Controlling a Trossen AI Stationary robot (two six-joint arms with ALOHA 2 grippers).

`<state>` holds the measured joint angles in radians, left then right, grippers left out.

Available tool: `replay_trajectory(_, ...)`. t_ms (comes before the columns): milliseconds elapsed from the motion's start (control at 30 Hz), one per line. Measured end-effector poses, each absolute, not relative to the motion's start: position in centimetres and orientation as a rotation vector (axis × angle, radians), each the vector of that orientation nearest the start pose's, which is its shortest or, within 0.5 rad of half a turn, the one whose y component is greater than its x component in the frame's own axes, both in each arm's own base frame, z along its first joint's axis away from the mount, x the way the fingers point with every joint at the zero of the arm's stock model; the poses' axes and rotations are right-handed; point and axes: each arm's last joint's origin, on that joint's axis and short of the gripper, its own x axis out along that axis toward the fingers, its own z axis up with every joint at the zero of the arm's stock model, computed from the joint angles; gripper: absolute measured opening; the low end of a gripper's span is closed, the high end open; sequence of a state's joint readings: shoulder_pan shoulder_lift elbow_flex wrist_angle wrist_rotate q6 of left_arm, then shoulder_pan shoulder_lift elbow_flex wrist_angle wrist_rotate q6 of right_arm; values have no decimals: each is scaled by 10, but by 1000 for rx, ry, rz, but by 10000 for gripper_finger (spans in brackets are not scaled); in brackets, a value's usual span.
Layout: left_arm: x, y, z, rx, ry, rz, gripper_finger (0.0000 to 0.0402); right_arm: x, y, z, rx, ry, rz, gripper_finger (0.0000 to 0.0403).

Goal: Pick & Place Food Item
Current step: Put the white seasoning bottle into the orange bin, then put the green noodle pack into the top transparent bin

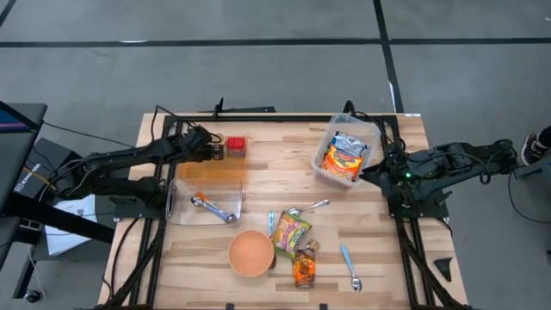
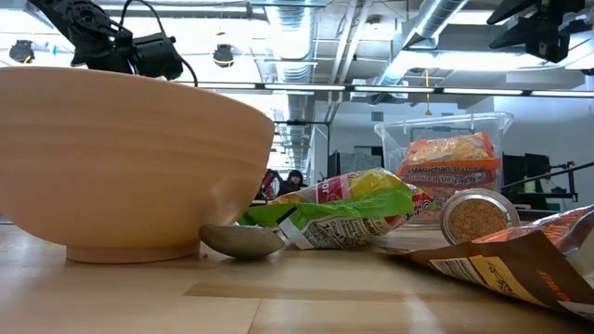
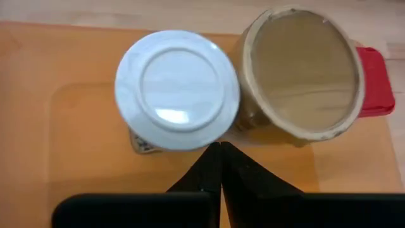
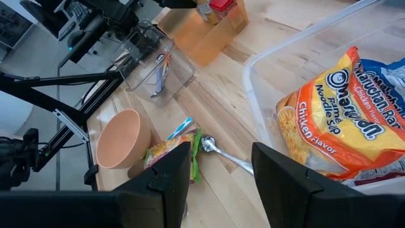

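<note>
jaws spread on the right gripper (image 4: 218, 171) beside the bin (image 1: 372, 131); left gripper (image 3: 219, 166) pressed together near jars (image 3: 177, 88).

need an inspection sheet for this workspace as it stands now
surface: wooden table, bare patches between items
job's things: noodle packets in clear bin; snack packs by bowl
clutter: spoons, spice jars, clear tub holding a scoop
grippers: left gripper shut above the jars; right gripper open, empty, beside the bin
cables: black leads along the left table frame
surroundings: grey floor; a person far behind in low view
</note>
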<state>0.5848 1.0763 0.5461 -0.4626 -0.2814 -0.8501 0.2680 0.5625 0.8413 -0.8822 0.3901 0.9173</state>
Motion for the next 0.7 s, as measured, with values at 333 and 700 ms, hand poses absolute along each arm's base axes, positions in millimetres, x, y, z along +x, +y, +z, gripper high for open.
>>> replay_trajectory(333,155,99,191,-929,629,1027,0,93,14,316,706,467,-369,163)
replay_trajectory(700,171,46,212,-853,604,641,0,93,14,316,697,467,-370,163)
